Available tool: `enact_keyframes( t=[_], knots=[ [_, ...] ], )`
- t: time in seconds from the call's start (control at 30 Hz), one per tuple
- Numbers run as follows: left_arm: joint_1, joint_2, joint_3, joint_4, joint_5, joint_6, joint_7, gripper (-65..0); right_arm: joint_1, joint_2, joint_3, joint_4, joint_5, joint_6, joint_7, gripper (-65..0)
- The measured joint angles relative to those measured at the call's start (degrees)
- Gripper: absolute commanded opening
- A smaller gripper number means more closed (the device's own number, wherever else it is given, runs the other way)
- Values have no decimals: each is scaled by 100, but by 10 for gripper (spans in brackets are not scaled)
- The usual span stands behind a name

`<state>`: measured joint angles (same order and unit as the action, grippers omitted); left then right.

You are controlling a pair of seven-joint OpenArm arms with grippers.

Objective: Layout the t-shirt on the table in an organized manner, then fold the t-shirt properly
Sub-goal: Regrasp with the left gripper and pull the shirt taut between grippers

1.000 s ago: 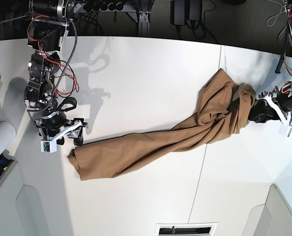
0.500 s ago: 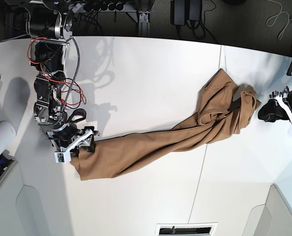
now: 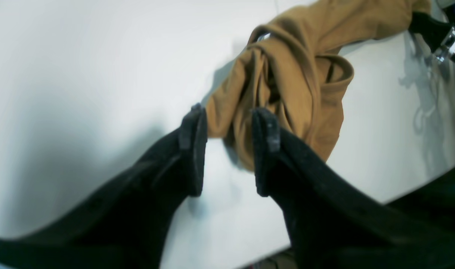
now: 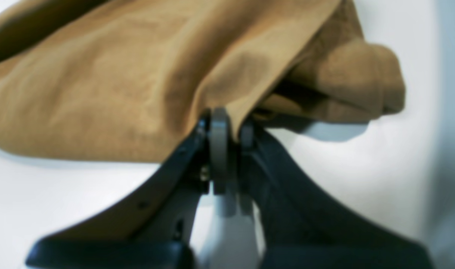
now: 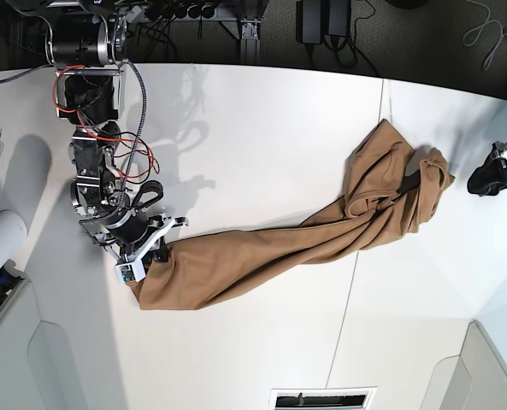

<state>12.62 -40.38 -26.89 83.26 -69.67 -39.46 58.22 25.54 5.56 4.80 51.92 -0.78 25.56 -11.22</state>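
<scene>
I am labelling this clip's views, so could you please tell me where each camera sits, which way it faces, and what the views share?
Base: mounted overhead, looking down on the table; both arms show, with the t-shirt stretched in a rope between them.
Left wrist: on the left arm, looking along the open left gripper, which holds nothing, at the shirt's bunched end.
Right wrist: on the right arm, looking along the right gripper, shut on cloth.
Shared: all three show the t-shirt and the table; the left wrist view also catches the far right arm.
</scene>
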Motion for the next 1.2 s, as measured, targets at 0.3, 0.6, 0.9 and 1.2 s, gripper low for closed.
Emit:
enact_keyframes(
  t=[0.3,0.6,0.9,1.2],
  knots=[
    [1202,951,20,2535,354,-26,-227,-420,-673,46,-2,1685,4,278,-144,-650],
    [1246,1198,1038,2334,1770,-15,-1001,-420,-1711,240,868,3670,1019,337,-990,-650],
    [918,1204,1934,1421,3204,-7,-2232,-420,-2135,341,1484,3742,1692,365,-1698,-650],
    [562,1646,2057,1294,3578,28,-2271,-420,-2175,332,1484,3742,1943,437,-1779,-650]
  ],
)
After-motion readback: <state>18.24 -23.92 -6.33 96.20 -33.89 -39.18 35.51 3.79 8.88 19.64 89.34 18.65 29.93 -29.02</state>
